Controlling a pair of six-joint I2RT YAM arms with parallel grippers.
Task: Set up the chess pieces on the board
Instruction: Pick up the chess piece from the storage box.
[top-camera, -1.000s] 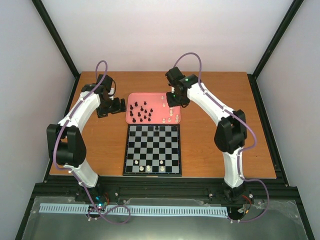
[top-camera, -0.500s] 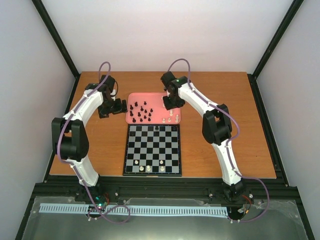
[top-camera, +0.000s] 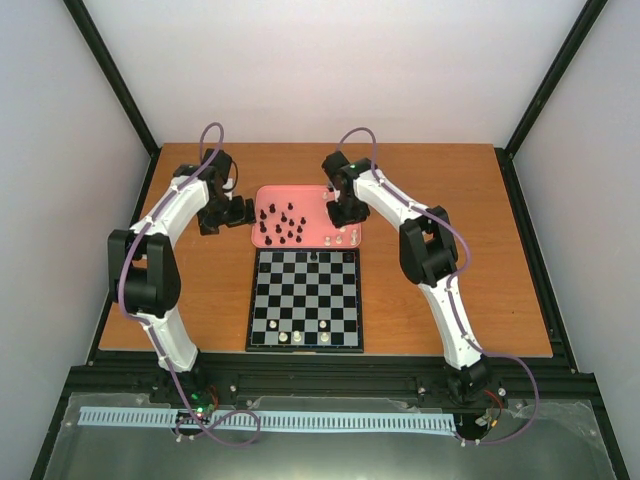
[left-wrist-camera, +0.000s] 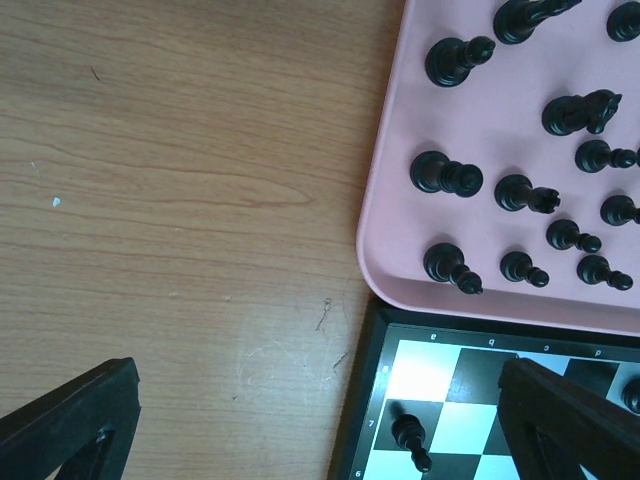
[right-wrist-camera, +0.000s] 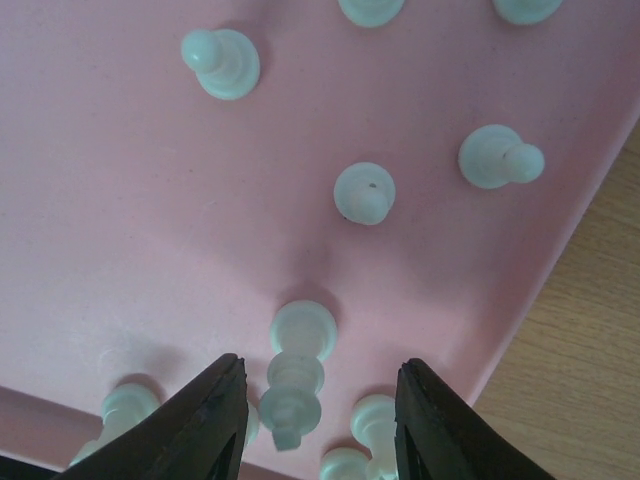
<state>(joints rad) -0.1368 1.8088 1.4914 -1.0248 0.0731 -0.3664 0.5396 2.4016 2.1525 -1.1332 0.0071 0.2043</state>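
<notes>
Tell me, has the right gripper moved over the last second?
Yes. The right gripper has moved down, closer to the white pieces at the right end of the pink tray.

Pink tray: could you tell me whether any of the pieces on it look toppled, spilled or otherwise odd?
Nothing stands out. The black pieces and white pieces on the pink tray appear upright, none spilled onto the table, and the tray lies parallel to the board.
</notes>
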